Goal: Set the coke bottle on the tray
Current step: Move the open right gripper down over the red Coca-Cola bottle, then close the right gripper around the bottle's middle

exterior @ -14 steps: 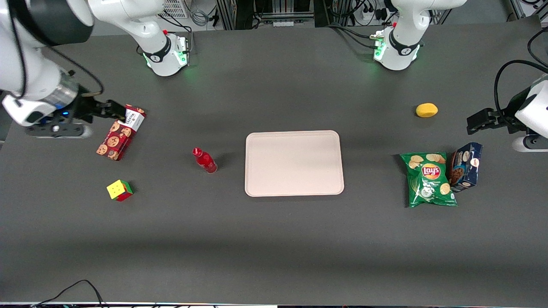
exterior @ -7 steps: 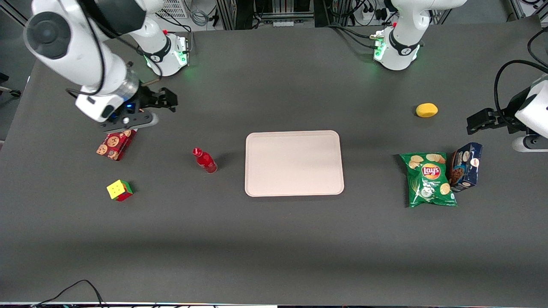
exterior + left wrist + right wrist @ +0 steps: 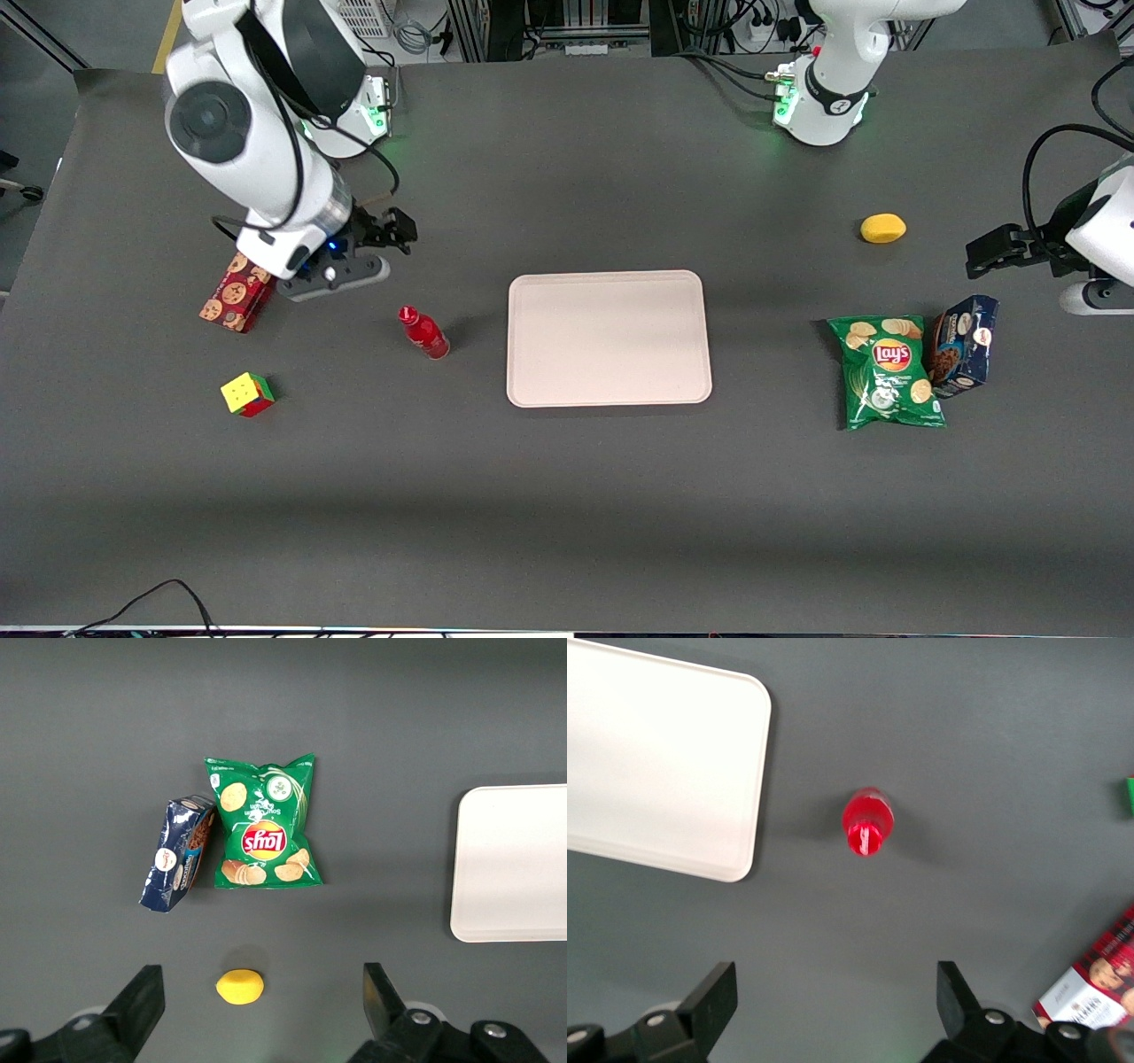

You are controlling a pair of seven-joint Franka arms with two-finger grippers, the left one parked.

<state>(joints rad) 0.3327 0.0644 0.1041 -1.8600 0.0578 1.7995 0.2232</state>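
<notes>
Two things matter, taken from the tray (image 3: 609, 338) outward: the coke bottle (image 3: 424, 332) stands upright on the table just beside the tray's rim, toward the working arm's end, and the gripper (image 3: 396, 231) hovers above the table, farther from the front camera than the bottle, fingers (image 3: 718, 997) apart and empty. Likely risk: a descent slightly off line could clip the narrow neck and topple the bottle, which might roll away.
</notes>
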